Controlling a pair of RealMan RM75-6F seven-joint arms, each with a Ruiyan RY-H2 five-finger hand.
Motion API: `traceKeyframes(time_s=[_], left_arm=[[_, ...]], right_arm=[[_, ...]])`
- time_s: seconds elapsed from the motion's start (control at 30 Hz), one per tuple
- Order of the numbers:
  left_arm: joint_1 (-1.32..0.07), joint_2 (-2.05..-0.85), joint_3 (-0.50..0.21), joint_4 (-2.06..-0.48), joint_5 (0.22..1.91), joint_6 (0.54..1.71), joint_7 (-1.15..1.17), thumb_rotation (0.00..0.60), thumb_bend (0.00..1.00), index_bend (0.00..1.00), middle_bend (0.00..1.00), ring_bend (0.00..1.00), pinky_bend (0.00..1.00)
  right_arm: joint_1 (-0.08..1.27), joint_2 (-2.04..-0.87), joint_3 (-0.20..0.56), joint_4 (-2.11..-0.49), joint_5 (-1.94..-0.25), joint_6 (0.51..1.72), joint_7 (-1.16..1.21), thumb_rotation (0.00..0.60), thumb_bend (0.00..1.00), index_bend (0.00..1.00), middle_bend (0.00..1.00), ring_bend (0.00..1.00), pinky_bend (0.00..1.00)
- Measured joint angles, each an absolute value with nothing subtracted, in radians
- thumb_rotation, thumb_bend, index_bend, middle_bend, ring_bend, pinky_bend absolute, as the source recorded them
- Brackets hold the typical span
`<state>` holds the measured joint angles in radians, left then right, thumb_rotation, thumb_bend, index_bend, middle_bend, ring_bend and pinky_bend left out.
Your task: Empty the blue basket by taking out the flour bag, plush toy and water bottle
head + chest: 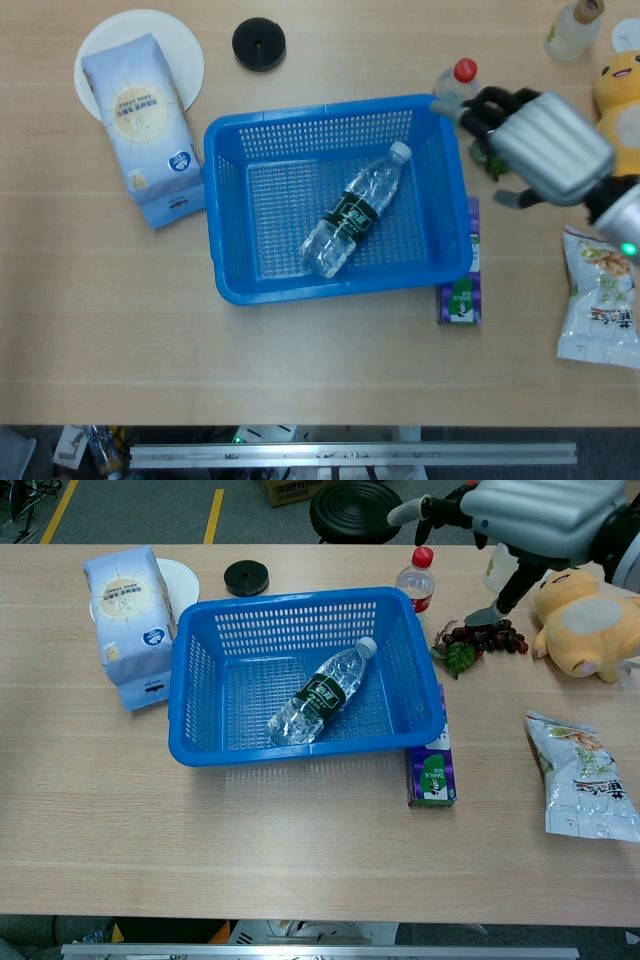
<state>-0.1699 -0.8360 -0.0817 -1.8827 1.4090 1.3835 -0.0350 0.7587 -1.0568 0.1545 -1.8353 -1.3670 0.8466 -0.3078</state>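
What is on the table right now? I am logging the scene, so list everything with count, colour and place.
basket: 1, blue, table centre
water bottle: 1, clear, lying in basket
flour bag: 1, pale blue, far left, partly on plate
plate: 1, white, far left
lid: 1, black, behind basket
red-capped bottle: 1, behind basket's right corner
grapes: 1 bunch, dark, right of basket
carton: 1, purple, against basket's right side
plush toy: 1, yellow, far right
snack bag: 1, white, right edge
pale bottle: 1, far right corner
right hand: 1, grey, open, above grapes
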Motion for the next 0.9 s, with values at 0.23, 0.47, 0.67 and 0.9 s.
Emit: traceKeyframes(time_s=[0.23, 0.47, 0.67, 0.9], left_arm=[[-0.162, -0.827, -0.079, -1.883, 1.406, 1.387, -0.044, 0.6, 0.2, 0.0, 0.04, 0.0, 0.26], [-0.15, -0.819, -0.074, -1.873, 1.406, 1.394, -0.069, 0.6, 0.2, 0.0, 0.04, 0.0, 0.26], [-0.145, -0.815, -0.074, -1.868, 1.407, 1.396, -0.082, 0.6, 0.2, 0.0, 0.04, 0.0, 0.26], [-0.137, -0.811, -0.07, -1.863, 1.411, 1.401, -0.1, 0.6, 0.2, 0.0, 0.04, 0.0, 0.26]], right_arm=[[0.872, -1.227, 0.16, -1.77, -1.223, 0.754, -0.484, 0.6, 0.0, 0.11, 0.28, 0.21, 0.43], [0.964, -1.377, 0.14, -1.674, -1.097, 0.721, -0.62, 0.6, 0.0, 0.11, 0.28, 0.21, 0.43], [1.013, -1.469, 0.103, -1.6, -1.039, 0.711, -0.692, 0.6, 0.0, 0.11, 0.28, 0.21, 0.43], [1.05, -1.572, 0.061, -1.519, -1.017, 0.719, -0.747, 0.6, 0.0, 0.11, 0.28, 0.21, 0.43]])
